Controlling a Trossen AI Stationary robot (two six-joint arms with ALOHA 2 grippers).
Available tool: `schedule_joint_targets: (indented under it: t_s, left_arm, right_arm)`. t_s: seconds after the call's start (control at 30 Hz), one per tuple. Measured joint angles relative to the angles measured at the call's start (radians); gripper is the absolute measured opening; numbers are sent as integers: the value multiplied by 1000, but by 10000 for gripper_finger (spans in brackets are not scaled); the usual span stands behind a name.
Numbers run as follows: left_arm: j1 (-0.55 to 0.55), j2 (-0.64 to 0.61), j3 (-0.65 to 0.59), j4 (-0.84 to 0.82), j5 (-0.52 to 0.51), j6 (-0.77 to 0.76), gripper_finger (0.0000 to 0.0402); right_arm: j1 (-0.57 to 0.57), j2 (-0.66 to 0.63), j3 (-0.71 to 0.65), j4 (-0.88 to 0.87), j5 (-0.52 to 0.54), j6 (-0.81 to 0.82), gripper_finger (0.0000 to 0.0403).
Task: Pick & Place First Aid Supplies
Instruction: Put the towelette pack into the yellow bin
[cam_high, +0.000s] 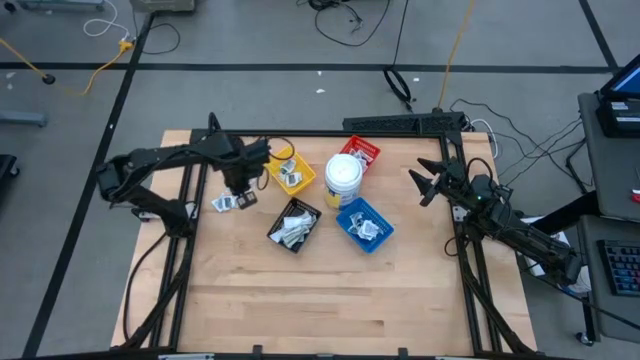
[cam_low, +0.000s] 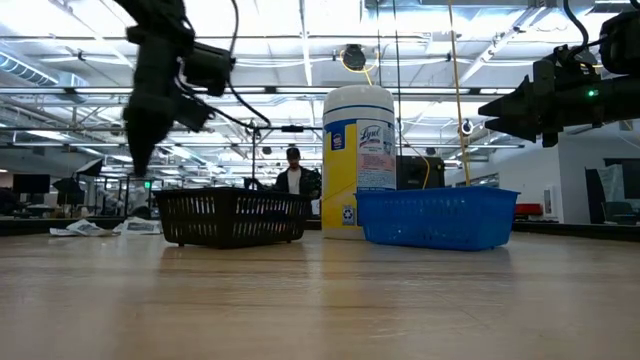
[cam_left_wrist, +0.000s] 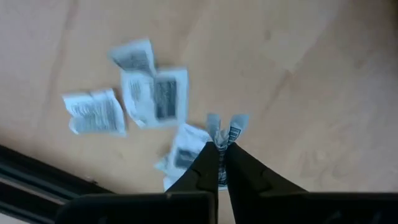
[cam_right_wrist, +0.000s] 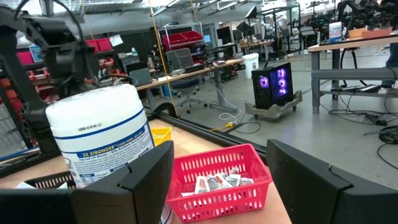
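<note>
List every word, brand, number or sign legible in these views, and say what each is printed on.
"Lysol": label of the round white tub with lid, low view.
"3X STRONGER": blue band on the same tub, right wrist view.
Small flat white packets on the table and the one pinched in the left gripper: dark print, too blurred to read.
Packets in the red tray: too small to read.

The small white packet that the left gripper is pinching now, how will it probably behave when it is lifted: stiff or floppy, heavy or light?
Probably floppy: the packet already folds and crumples above the shut fingertips of the left gripper. It looks thin and flat like the loose packets on the table, so it is likely very light. Held only by an edge, it may slip or swing.
</note>
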Motion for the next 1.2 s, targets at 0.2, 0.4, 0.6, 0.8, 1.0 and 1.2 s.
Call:
schedule_joint_targets:
  t_s: [0.2, 0.4, 0.6, 0.8, 1.0, 1.2]
  left_arm:
    - [16, 174, 157, -41, -1, -4, 19]
    - [32, 340, 359, -67, -2, 6, 16]
    - [41, 467, 564, -74, 18, 8, 18]
    - [41, 557, 724, -109, 18, 12, 10]
    - [37, 618, 741, -90, 19, 1, 21]
    - [24, 671, 740, -66, 21, 0, 9]
  right_arm:
    - [0, 0, 0, 0, 0, 0, 254]
    - [0, 0, 0, 0, 0, 0, 254]
    - [0, 0, 0, 0, 0, 0, 254]
    - [0, 0, 0, 0, 0, 0, 254]
    - [0, 0, 0, 0, 0, 0, 254]
    - [0, 0, 0, 0, 0, 0, 254]
